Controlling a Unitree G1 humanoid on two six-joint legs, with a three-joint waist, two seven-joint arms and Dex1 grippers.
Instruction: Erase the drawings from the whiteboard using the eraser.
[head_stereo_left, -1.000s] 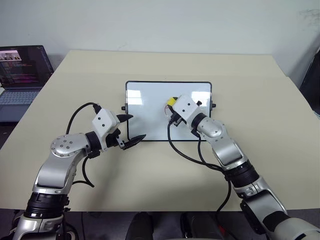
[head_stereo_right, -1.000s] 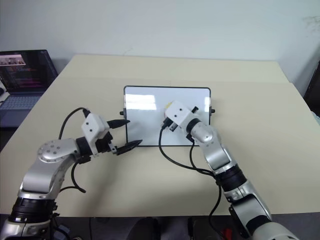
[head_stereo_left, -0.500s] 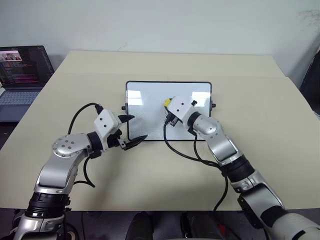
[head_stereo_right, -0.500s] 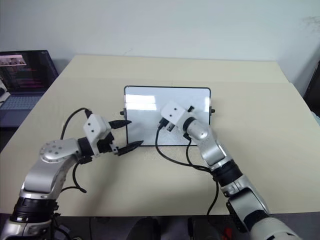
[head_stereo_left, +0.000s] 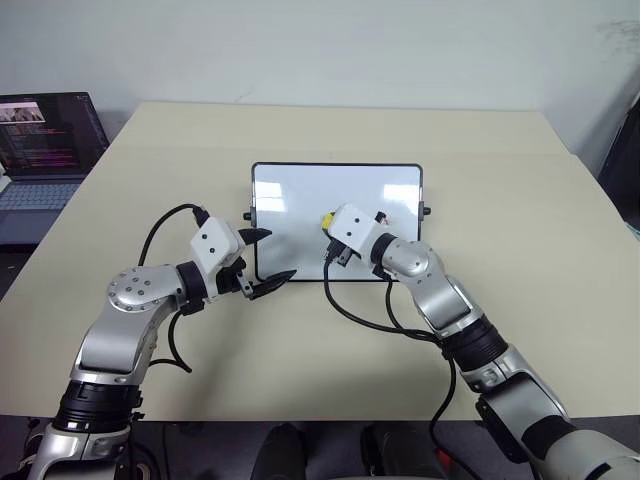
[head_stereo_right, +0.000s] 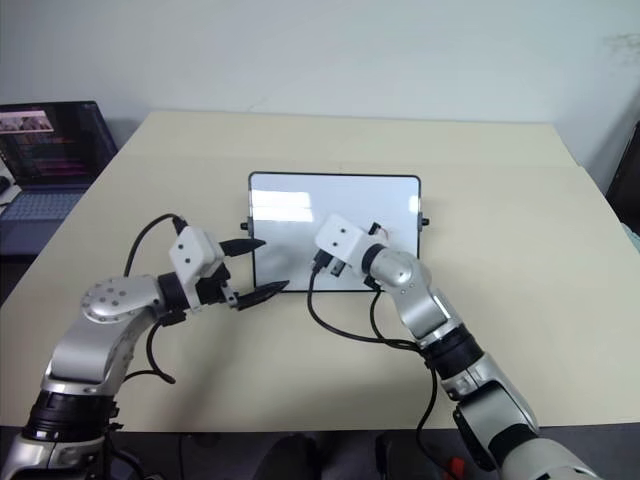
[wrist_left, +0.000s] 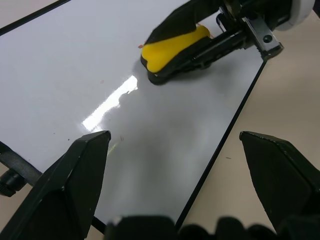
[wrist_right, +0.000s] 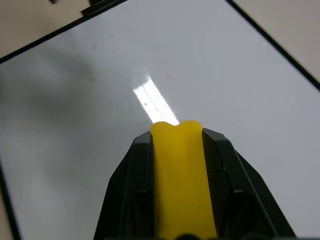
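Near the surface's middle lies the whiteboard (head_stereo_left: 337, 222); the right gripper (wrist_right: 177, 150), jaws clenched on the yellow eraser (wrist_left: 172, 47), presses it flat for wiping, while the left gripper (head_stereo_left: 265, 260), jaws released, straddles the board's left near corner.

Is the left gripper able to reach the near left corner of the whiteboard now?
Probably yes. The left gripper is open right at that corner of the whiteboard, with nothing between them; the right gripper with the eraser works further right.

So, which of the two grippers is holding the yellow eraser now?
The right gripper: its fingers are shut on the eraser over the whiteboard. The left gripper stands open at the board's left edge, holding nothing.
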